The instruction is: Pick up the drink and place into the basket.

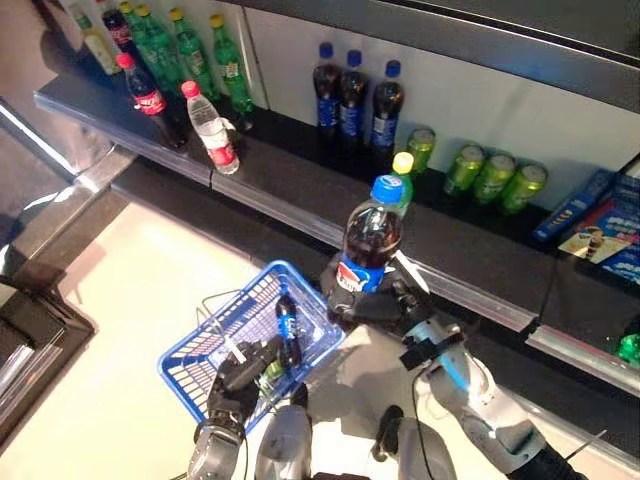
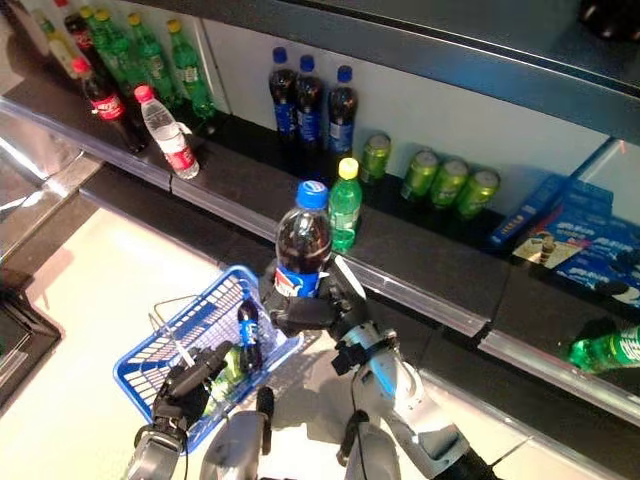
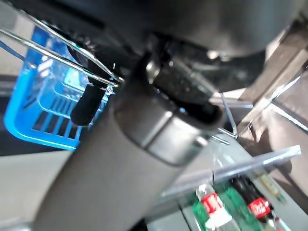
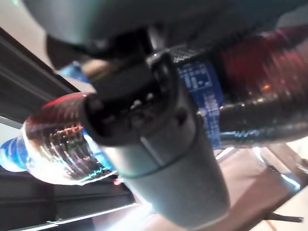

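My right hand (image 1: 385, 305) is shut on a dark cola bottle (image 1: 370, 245) with a blue cap and blue label, held upright just right of the blue basket (image 1: 200, 350) and in front of the shelf edge. The bottle also shows in the right wrist view (image 4: 62, 139) with my fingers (image 4: 260, 118) curled round it. My left hand (image 1: 240, 385) is shut on the basket's thin wire handles (image 3: 57, 57) and holds the basket up at the lower left. A small dark bottle with a blue label (image 1: 288, 325) and a green drink (image 2: 228, 365) lie inside the basket.
The dark shelf (image 1: 300, 180) runs across behind. On it stand dark blue-capped bottles (image 1: 352, 100), green cans (image 1: 495, 178), a green bottle with a yellow cap (image 2: 345, 205), green bottles (image 1: 185, 50), a red-capped cola bottle (image 1: 150, 100), a clear water bottle (image 1: 213, 128) and blue boxes (image 1: 600, 220).
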Motion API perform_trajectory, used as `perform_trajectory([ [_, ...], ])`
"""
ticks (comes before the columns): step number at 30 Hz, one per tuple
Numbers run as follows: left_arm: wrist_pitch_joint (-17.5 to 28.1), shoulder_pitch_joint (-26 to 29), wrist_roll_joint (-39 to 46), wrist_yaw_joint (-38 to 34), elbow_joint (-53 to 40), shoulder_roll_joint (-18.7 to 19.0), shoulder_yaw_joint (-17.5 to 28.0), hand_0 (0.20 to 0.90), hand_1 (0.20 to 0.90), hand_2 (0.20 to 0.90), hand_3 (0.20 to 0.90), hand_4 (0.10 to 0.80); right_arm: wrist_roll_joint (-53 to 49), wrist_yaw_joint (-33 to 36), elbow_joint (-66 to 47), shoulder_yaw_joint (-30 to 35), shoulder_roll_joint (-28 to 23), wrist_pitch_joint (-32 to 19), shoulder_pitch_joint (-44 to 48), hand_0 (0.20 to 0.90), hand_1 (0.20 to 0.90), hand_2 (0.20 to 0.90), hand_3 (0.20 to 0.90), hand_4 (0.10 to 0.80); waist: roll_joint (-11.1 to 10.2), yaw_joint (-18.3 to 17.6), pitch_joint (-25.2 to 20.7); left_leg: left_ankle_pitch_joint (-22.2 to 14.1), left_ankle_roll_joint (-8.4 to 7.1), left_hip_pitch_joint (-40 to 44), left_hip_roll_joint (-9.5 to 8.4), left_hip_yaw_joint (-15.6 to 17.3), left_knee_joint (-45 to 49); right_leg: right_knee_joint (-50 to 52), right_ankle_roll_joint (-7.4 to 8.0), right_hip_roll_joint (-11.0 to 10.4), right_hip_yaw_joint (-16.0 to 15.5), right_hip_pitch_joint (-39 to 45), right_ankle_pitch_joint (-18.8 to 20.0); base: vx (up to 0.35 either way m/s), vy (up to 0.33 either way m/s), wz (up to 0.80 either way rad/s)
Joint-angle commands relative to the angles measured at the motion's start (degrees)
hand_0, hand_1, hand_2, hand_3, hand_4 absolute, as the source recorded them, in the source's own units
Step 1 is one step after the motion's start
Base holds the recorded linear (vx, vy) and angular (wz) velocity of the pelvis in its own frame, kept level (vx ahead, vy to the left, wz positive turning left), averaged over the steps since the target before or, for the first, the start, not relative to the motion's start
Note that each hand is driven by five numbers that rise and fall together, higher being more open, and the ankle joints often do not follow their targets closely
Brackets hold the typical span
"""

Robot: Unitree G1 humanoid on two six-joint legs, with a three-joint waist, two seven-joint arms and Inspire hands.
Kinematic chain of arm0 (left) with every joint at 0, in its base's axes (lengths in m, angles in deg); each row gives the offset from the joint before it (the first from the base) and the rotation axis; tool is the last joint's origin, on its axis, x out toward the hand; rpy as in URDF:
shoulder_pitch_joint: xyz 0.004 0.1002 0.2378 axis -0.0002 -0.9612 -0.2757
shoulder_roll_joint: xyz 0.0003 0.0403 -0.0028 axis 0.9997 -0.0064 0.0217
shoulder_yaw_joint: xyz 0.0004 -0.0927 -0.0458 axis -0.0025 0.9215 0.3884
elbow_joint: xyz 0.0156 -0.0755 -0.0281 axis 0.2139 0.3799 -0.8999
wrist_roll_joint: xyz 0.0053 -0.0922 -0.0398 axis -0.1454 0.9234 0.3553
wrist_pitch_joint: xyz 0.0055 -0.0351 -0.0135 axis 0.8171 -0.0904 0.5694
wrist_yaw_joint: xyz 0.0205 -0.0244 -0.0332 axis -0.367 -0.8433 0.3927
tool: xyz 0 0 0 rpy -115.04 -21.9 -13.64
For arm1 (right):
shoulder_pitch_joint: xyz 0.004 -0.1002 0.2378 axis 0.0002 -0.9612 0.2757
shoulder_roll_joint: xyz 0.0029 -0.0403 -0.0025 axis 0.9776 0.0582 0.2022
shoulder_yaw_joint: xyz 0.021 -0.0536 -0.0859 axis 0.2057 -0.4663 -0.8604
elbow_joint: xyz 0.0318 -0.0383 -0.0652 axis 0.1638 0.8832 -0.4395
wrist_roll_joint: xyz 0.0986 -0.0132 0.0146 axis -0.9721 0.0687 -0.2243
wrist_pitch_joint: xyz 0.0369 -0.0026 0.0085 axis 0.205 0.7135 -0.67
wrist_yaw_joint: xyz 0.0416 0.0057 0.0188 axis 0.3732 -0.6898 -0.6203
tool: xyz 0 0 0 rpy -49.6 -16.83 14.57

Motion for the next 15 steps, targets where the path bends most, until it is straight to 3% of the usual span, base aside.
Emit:
perform_trajectory([
  [1,8.84,1.53,-4.09,9.74,-19.29,7.47,1.27,0.3,0.3,0.3,0.2,0.1,-0.26,4.58,-0.97,-0.5,5.03,-10.96,11.24,0.3,0.3,0.3,0.2,0.1,-0.08,2.41,-6.8,6.04,-0.18,-4.62,-0.7,-1.54,7.11,-12.52,1.79,0.5,-0.13,9.17,6.59,-0.041,-0.027,0.08],
  [15,6.94,8.76,-1.07,25.17,-29.47,12.77,-8.19,0.3,0.3,0.3,0.2,0.1,-1.73,12.02,13.38,-7.67,10.86,-9.35,19.43,0.3,0.3,0.3,0.2,0.1,1.35,5.81,-5.91,5.84,-0.14,-6.34,-3.57,-6.09,6.89,-12.65,1.69,-0.46,-3.3,9.86,6.79,-0.003,0.013,0.2],
])
